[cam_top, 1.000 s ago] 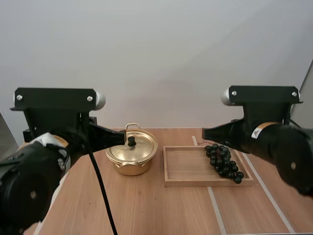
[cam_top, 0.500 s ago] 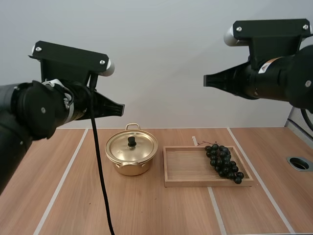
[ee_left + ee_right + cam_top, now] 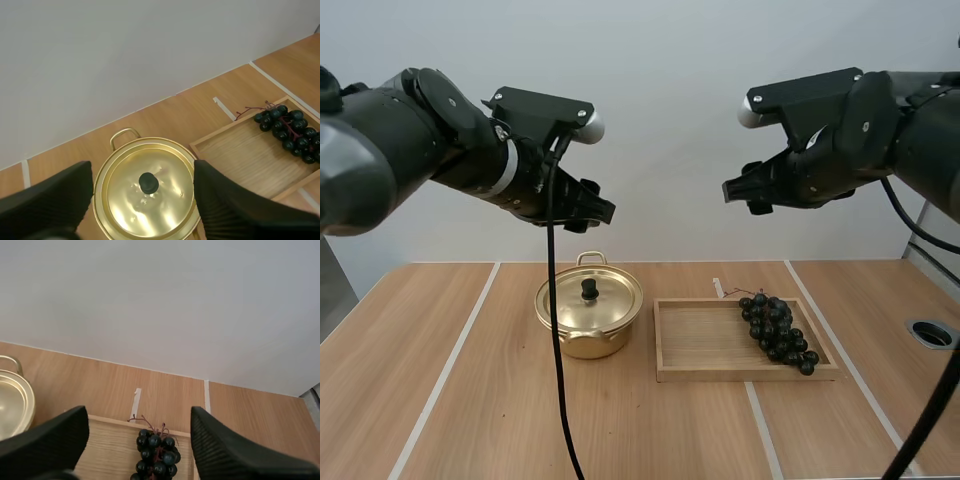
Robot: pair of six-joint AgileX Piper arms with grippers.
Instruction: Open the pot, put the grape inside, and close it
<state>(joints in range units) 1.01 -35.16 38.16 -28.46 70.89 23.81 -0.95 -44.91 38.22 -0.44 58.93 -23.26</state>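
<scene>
Glossy gold metal pot, matt wooden tray and table

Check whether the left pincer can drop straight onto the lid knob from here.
No, it is tilted and must turn down first. The left pincer hangs open above the pot, the knob sits between its fingers in the left wrist view, and nothing covers the lid.
</scene>
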